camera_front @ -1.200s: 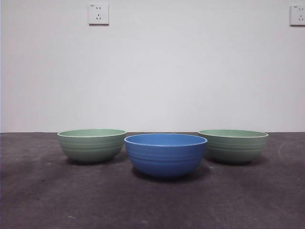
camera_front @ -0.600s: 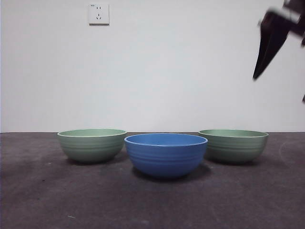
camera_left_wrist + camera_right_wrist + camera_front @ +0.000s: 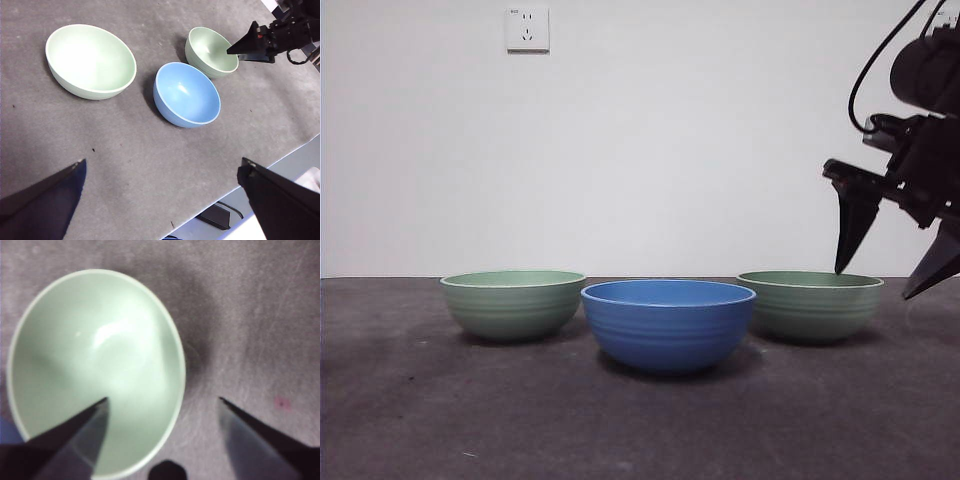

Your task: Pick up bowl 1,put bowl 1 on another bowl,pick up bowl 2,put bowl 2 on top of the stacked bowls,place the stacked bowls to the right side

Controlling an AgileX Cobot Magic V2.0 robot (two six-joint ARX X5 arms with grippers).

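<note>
Front view: three bowls sit in a row on the dark table (image 3: 410, 420), none stacked yet. The blue bowl (image 3: 668, 325) stands in the middle and nearest the camera, a pale green bowl (image 3: 512, 304) to one side of it and a second green bowl (image 3: 810, 305) to the other, each just beside the blue one; whether they touch cannot be told from this angle. Change since a second ago: the scene then held only bowls; half a second ago a dark arm tip showed at the upper corner; now the right gripper (image 3: 890, 272) has come down to hang just above the outer rim of the second green bowl. Its jaws are spread wide. The right wrist view confirms this: one jaw is over the bowl's inside, the other over bare table beyond the wall, so the rim lies between them, not yet touched. The left gripper (image 3: 160, 200) waits high above the near table edge, jaws also spread, holding nothing; its camera takes in all three bowls and the right arm (image 3: 280, 37) at the far green one. Judgement: this is the approach for the first pick. Next needs a short descent and a close on the rim.
</note>
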